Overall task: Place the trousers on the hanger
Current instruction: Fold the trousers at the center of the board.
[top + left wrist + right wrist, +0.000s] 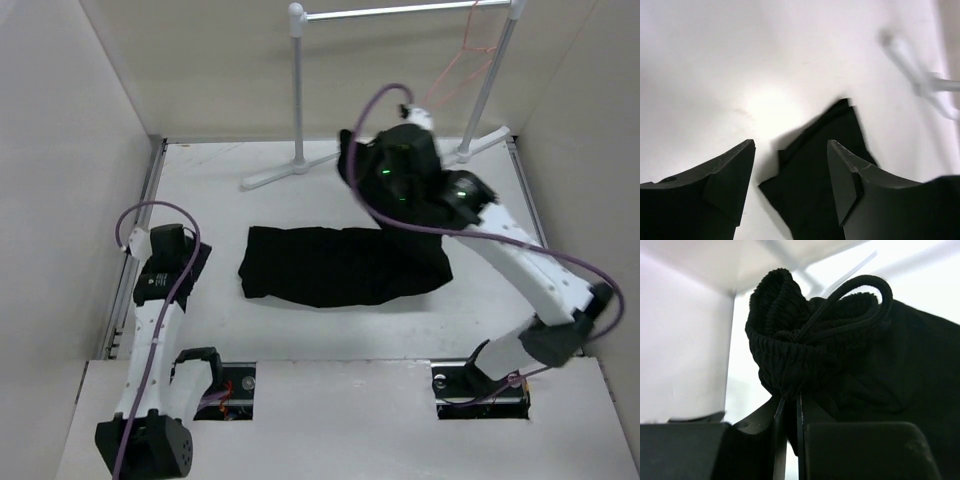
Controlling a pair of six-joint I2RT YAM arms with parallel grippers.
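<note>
The right wrist view showed the right gripper (788, 401) clamped on the elastic waistband of the trousers (340, 265). From the top, the legs lay mid-table with the waist end raised near the rack (400, 11). The hanger (478, 48) hung at the rail's right end. The left gripper (791, 144) had its jaws apart, empty, over a fabric corner. Bare table (210, 190) lay left of the trousers.

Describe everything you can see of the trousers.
The trousers are plain black, soft-looking fabric. Most of their length lies flat across the white table, mid-workspace. One end is raised off the surface at the back right. There the gathered elastic waistband, with its looped drawstring, is bunched and pinched between the shut fingers of the right gripper. Nothing else is seen touching them.
</note>
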